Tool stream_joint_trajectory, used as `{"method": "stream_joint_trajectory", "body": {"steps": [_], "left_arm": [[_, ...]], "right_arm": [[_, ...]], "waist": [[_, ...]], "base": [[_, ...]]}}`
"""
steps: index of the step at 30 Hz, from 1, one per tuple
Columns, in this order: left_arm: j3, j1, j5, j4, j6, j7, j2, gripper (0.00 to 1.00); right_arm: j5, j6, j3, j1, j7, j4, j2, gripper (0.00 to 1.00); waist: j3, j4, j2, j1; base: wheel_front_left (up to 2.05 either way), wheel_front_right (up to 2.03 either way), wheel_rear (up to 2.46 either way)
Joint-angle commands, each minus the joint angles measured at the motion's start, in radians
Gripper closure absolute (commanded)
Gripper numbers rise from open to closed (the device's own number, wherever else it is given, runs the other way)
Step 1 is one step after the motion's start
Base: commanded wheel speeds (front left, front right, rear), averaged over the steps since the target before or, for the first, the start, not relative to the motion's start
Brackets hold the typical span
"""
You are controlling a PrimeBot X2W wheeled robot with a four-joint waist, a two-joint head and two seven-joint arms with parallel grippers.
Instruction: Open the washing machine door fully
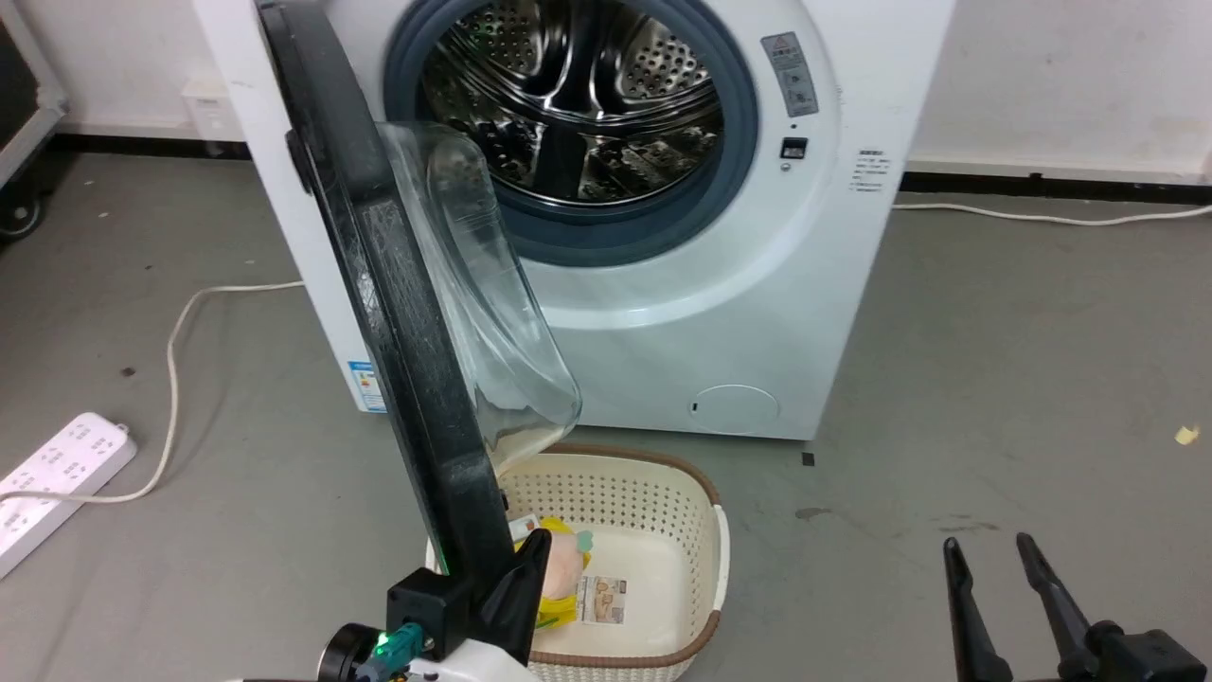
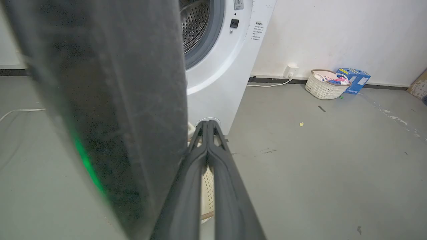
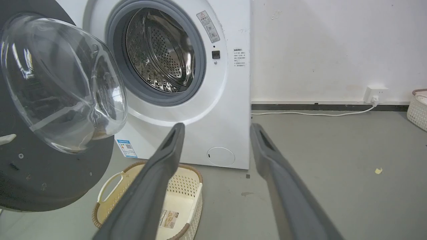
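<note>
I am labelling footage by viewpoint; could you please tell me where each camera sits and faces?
Head view: on the head, looking forward and down at the washing machine door, edge-on, and the basket; left gripper beside the door's lower edge, right gripper lower right.
Left wrist view: on the left wrist, along its shut fingers, the door close on their left.
Right wrist view: on the right wrist, along its open fingers toward the drum.
Shared: all three show the door and washer.

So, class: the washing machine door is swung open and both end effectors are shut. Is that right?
Only the left end effector is shut, beside the washing machine door; the right end effector is open, jaws apart, per the right wrist view.
</note>
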Motion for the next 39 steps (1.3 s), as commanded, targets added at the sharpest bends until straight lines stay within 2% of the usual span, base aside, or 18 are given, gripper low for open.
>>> {"method": "stream_joint_trajectory", "body": {"steps": [1,7,14,18,19,22,29,39], "left_arm": [[0.013,-0.013,0.000,0.010,0.012,-0.019,0.007,1.00],[0.034,-0.010,-0.011,0.029,0.025,-0.076,0.012,1.00],[0.065,-0.015,-0.022,0.034,0.041,-0.102,0.031,1.00],[0.100,-0.027,-0.038,0.040,0.053,-0.108,0.050,1.00],[0.128,-0.044,-0.050,0.042,0.058,-0.107,0.071,1.00],[0.158,-0.069,-0.063,0.044,0.062,-0.102,0.095,1.00],[0.230,-0.168,-0.092,0.102,0.057,-0.096,0.167,1.00],[0.361,-0.345,-0.176,0.268,0.052,-0.116,0.264,1.00]], "right_arm": [[0.007,0.001,0.007,-0.007,-0.005,0.006,0.004,0.00],[0.012,0.001,0.016,0.002,-0.005,0.022,0.004,0.00],[0.014,0.001,0.021,0.010,-0.005,0.043,0.004,0.00],[0.009,0.001,0.034,0.015,-0.005,0.065,0.004,0.00],[0.008,0.001,0.042,0.015,-0.005,0.068,0.004,0.00],[0.001,0.001,0.050,0.008,-0.005,0.064,0.004,0.00],[-0.044,0.001,0.072,-0.032,-0.005,0.053,0.004,0.00],[-0.101,0.001,0.060,-0.083,0.007,0.029,-0.001,0.00]], "waist": [[0.000,0.011,0.0000,-0.0001],[-0.008,0.071,0.0000,-0.0001],[-0.019,0.171,0.0000,-0.0001],[-0.020,0.224,0.0000,-0.0001],[-0.014,0.257,0.0000,-0.0001],[0.011,0.283,0.0000,-0.0001],[0.110,0.311,0.0000,-0.0001],[0.260,0.304,0.0000,-0.0001]], "base": [[0.00,0.00,0.00],[0.00,0.00,0.00],[0.00,0.00,0.00],[0.00,0.00,0.00],[0.00,0.00,0.00],[0.00,0.00,0.00],[0.00,0.00,0.00],[0.00,0.00,0.00]]}}
